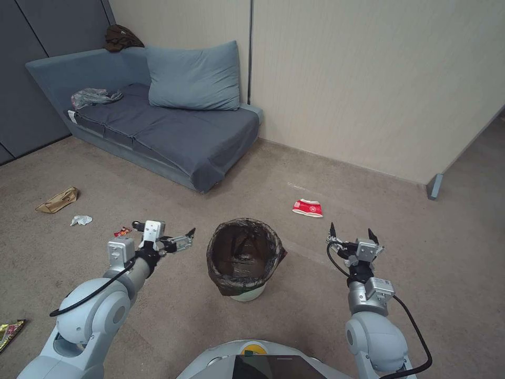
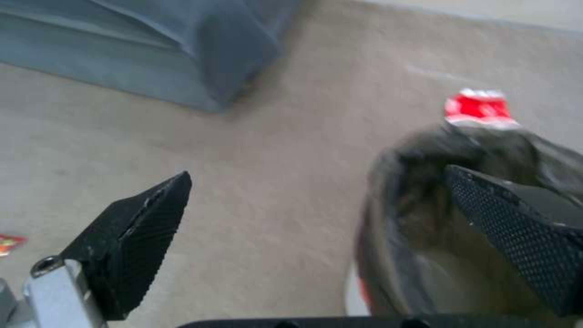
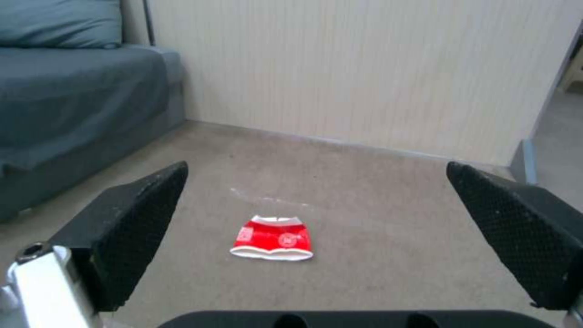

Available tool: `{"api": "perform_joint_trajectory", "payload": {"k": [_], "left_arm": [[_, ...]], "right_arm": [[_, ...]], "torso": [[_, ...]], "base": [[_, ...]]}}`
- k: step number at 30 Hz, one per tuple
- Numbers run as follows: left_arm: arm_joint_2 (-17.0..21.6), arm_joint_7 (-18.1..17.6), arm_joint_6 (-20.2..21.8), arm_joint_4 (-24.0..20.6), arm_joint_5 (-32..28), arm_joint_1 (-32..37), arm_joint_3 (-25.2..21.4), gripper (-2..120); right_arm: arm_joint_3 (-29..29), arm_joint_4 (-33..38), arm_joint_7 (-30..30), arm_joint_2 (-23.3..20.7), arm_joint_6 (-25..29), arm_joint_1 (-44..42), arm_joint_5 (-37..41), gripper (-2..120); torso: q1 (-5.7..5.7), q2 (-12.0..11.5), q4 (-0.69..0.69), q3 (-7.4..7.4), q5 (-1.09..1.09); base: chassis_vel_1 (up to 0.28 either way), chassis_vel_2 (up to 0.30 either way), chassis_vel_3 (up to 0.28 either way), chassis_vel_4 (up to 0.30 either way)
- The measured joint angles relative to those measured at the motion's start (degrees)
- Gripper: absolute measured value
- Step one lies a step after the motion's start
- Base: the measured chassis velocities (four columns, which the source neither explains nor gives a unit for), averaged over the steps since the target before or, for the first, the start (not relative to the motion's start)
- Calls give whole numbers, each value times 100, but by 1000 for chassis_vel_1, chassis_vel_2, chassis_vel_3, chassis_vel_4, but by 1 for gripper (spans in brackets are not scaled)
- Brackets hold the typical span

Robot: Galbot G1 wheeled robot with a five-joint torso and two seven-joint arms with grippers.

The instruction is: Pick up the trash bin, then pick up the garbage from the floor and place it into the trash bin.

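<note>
Item: trash bin [image 1: 243, 259], standing on floor between my arms; left gripper [image 1: 167, 238] hovering beside its rim, wide open, empty; right gripper [image 1: 351, 235] likewise waiting; risk: snagging loose liner, tipping bin

A blue-grey sofa [image 1: 158, 126] stands in the corner of the room, against the beige wall [image 1: 379, 79]. A large blue cushion [image 1: 193, 77] leans upright at its back. A grey translucent plastic bag [image 1: 93, 97] lies on the seat near the far end, and a dark brown cloth [image 1: 122, 38] rests on the top of the sofa's backrest. The floor is a tan carpet [image 1: 252, 179].
</note>
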Motion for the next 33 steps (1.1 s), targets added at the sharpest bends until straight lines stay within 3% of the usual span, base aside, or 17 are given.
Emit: {"api": "perform_joint_trajectory", "payload": {"k": [8,13,25,33], "left_arm": [[221,16,2,9,-87,20,725,100],[366,-347,4,133,-364,53,1151,100],[331,-696,17,604,-559,-141,1475,100],[261,-744,13,881,-637,-215,1510,100]], "right_arm": [[-10,-30,45,40,20,-7,-12,100],[-65,-122,71,-23,48,13,-22,100],[-218,-270,91,-37,121,40,-52,100],[-272,-330,97,-32,147,56,-86,100]], "torso": [[0,0,-1,0,0],[0,0,0,0,1],[0,0,0,1,1],[0,0,-1,1,1]], "base": [[0,0,0,0],[0,0,0,0],[0,0,0,0],[0,0,0,0]]}}
